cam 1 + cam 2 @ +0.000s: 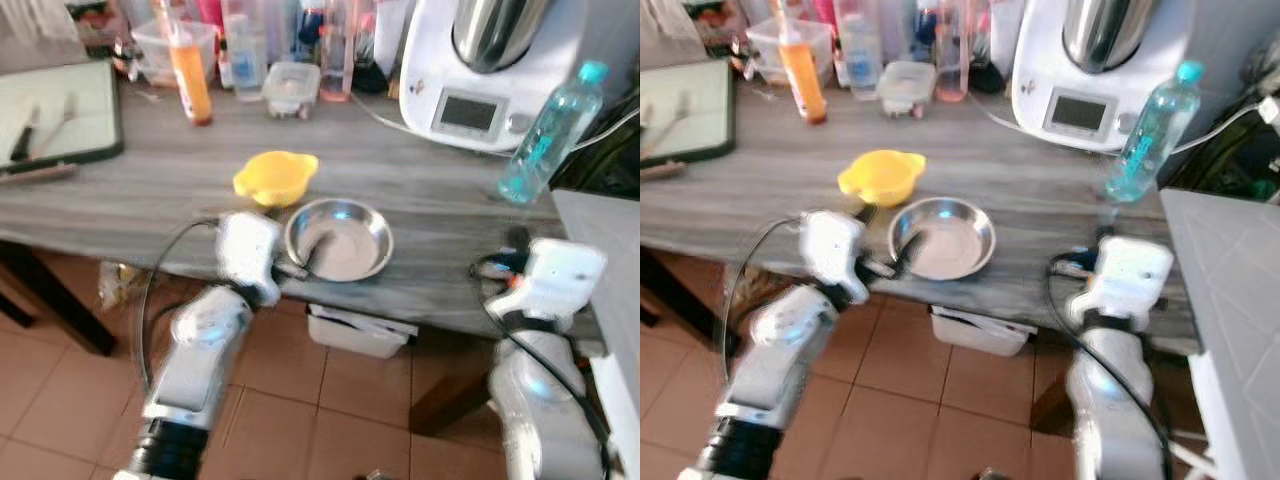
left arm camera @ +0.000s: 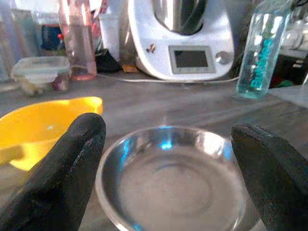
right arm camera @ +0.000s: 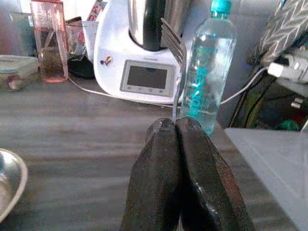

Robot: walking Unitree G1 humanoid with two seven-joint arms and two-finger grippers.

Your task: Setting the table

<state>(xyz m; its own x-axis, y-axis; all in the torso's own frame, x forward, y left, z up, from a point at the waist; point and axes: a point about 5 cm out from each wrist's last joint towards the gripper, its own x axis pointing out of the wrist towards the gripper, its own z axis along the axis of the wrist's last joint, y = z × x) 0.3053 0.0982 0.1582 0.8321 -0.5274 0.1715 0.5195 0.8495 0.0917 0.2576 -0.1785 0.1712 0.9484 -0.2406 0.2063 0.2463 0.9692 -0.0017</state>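
A shallow steel bowl (image 1: 340,240) sits near the front edge of the grey wooden table (image 1: 150,190). Just behind it to the left is a yellow bowl (image 1: 275,177). My left gripper (image 1: 300,265) is at the steel bowl's left rim and open. In the left wrist view its fingers (image 2: 72,163) stand wide on either side of the steel bowl (image 2: 173,183). My right gripper (image 1: 498,266) hovers over the table's front right part. It is shut on a fork (image 3: 174,43), which stands with its tines up above the closed fingertips (image 3: 163,139).
A white kitchen machine (image 1: 480,70) and a clear water bottle (image 1: 550,130) stand at the back right. An orange bottle (image 1: 188,75), a lidded container (image 1: 292,88) and other jars line the back. A pale cutting board lies left. A grey counter (image 1: 610,260) adjoins right.
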